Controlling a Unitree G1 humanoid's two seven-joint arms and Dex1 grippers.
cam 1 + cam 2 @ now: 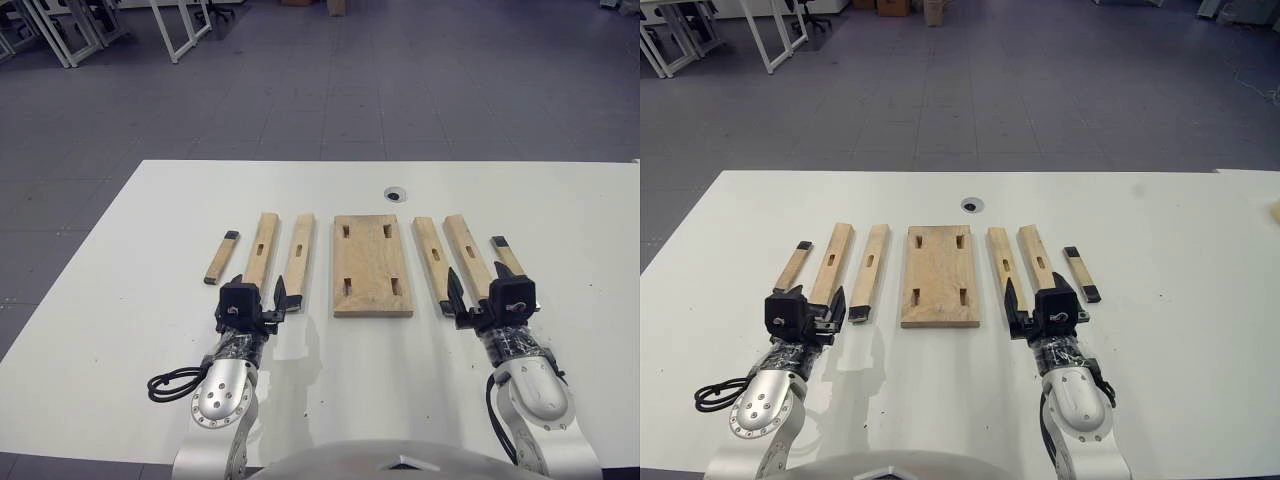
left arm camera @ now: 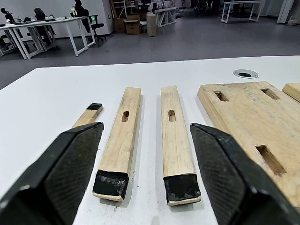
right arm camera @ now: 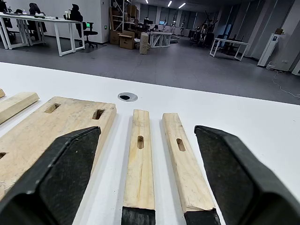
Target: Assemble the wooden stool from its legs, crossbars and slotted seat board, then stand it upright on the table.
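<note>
The slotted seat board lies flat in the middle of the white table. To its left lie two slotted legs and a short crossbar. On its right lie two more legs and a second short crossbar. All the parts point away from me. My left gripper hovers open just short of the near black-capped ends of the left legs. My right gripper is open by the near ends of the right legs, holding nothing.
A round cable hole sits in the table behind the seat board. A black cable loop hangs from my left arm. Bare table surface extends on both sides and in front of the parts. Grey floor lies beyond the far edge.
</note>
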